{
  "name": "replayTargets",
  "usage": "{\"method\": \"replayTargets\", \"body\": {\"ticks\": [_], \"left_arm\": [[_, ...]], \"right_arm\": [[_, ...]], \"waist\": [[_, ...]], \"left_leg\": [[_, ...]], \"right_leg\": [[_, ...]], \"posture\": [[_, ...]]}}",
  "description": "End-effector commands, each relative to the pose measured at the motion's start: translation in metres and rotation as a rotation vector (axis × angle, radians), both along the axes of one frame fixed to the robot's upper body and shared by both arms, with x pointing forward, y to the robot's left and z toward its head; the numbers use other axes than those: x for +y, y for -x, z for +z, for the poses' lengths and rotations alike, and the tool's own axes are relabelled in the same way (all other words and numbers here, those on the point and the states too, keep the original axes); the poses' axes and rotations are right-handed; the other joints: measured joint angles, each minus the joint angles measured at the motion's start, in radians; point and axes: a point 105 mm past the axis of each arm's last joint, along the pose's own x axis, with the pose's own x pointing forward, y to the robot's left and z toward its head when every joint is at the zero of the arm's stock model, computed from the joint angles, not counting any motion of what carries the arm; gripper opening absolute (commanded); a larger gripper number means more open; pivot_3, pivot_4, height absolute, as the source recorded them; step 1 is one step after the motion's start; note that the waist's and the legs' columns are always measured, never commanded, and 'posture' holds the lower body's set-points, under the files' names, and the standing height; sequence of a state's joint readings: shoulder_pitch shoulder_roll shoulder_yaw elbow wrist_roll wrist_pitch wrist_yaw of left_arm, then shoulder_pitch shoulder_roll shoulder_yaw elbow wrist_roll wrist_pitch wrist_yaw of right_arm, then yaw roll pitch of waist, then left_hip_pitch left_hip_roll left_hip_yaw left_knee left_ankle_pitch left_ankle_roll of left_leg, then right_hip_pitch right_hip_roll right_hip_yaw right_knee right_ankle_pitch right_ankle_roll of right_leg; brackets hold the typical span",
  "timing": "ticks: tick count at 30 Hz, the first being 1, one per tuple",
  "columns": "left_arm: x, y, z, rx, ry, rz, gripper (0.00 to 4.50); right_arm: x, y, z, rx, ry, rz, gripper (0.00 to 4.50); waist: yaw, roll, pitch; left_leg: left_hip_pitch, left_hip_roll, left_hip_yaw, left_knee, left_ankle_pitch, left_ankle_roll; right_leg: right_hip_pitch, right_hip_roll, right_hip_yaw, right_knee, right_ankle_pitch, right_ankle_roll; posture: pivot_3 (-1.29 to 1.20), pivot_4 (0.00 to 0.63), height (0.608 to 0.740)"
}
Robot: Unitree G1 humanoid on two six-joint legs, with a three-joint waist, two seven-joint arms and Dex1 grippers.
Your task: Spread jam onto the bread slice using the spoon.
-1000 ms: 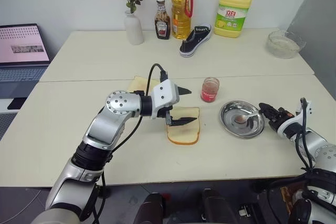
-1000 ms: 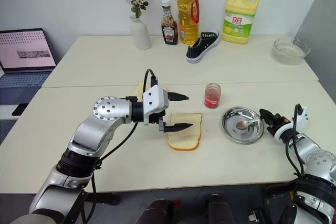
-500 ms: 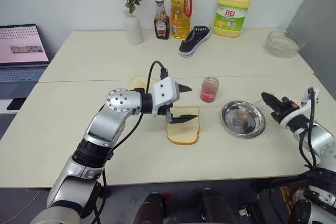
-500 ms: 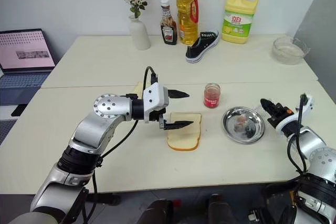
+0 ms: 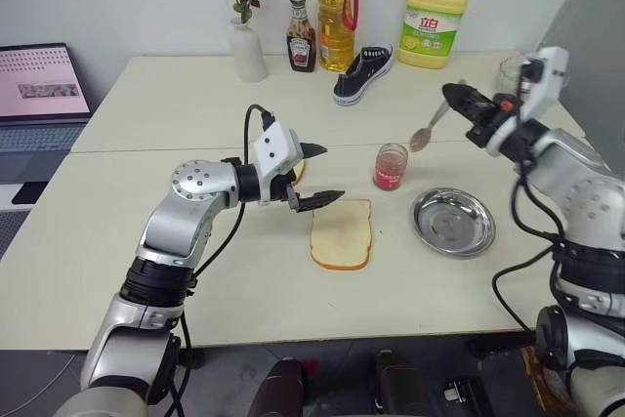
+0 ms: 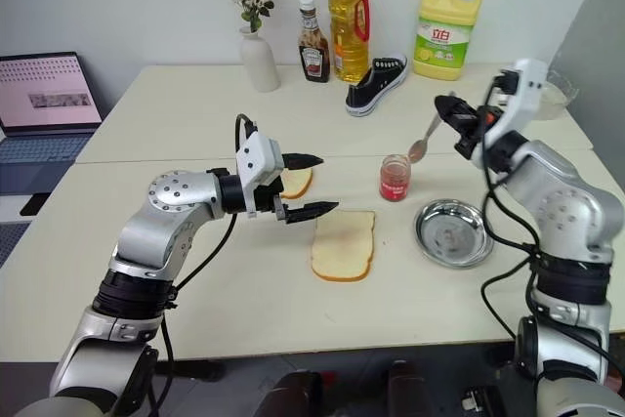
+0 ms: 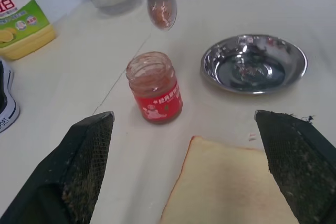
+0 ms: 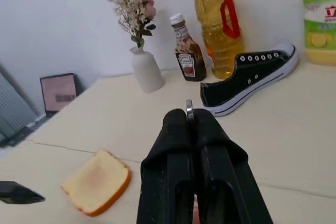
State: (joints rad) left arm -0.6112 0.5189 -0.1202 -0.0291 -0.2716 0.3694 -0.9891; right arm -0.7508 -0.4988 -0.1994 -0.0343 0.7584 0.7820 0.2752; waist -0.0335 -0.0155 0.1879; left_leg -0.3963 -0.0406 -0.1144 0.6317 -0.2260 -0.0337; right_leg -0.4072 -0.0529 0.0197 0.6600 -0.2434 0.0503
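While a laptop (image 5: 39, 85) glows at the far left edge, two pale counter (image 5: 146, 241) tops meet in a seam across the middle. Near the back stand a white vase of dried flowers (image 5: 246, 46), a brown sauce bottle (image 5: 301, 43), a bottle of cooking oil (image 5: 338, 9), a black sneaker (image 5: 363, 73) and a yellow detergent jug (image 5: 435, 20).

Left of centre, the left pincer (image 5: 314, 175) hangs above the counter with its two black fingers spread wide and nothing between them. A second ago it hovered over the bread; it has since drawn back toward the left, baring a smaller golden slice (image 6: 294, 182) behind it.

Just to its right, the bread slice (image 5: 341, 233) lies flat, long axis running front to back, its top plain. Behind and right of it stands the jam (image 5: 391, 166), an open glass jar.

Further right, the steel bowl (image 5: 453, 222) now sits empty. A second ago the spoon lay in it and the right pincer was low beside it. That right pincer (image 5: 455, 98) has since risen and swung inward, pressed shut on the spoon (image 5: 426, 131). The handle slopes down and leftward, so its bowl hangs just above and right of the jar. The right arm is the nearer one for dipping: the jar mouth lies below and slightly left of the spoon.
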Motion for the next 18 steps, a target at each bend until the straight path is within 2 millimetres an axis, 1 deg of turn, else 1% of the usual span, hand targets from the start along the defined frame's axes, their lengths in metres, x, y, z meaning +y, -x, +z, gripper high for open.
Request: {"method": "replayTargets", "body": {"ticks": [1,6,9,18], "left_arm": [[0.001,0.003,0.01,-0.027,0.034,0.012,4.5],[-0.002,0.006,0.01,-0.021,0.038,0.014,4.5],[-0.005,0.009,0.01,-0.009,0.041,0.003,4.5],[-0.001,0.014,0.008,0.009,0.019,0.002,4.5]], "right_arm": [[0.003,-0.008,0.012,-0.074,0.018,-0.006,0.03],[0.014,-0.021,0.003,-0.072,0.053,0.009,0.03],[0.017,-0.026,-0.01,-0.068,0.123,0.004,0.03],[0.031,-0.03,-0.045,-0.098,0.34,0.016,0.03]], "waist": [[0.001,0.0,0.0],[0.001,0.0,0.0],[0.001,0.0,0.0],[0.001,0.0,0.0]], "left_leg": [[0.0,0.0,0.0,-0.001,0.0,0.0],[-0.002,0.0,-0.001,-0.001,0.0,0.0],[-0.002,0.0,-0.001,-0.001,0.0,0.0],[-0.002,0.0,-0.001,-0.002,0.0,0.0]], "right_leg": [[0.0,0.0,0.0,0.0,0.0,-0.001],[-0.002,-0.001,0.0,0.0,0.001,-0.002],[-0.002,-0.001,0.0,0.0,0.001,-0.002],[-0.003,0.0,0.0,0.001,0.001,-0.002]], "posture": [[0.0,0.15,0.74],[0.0,0.15,0.74],[0.0,0.15,0.74],[0.0,0.15,0.74]]}}
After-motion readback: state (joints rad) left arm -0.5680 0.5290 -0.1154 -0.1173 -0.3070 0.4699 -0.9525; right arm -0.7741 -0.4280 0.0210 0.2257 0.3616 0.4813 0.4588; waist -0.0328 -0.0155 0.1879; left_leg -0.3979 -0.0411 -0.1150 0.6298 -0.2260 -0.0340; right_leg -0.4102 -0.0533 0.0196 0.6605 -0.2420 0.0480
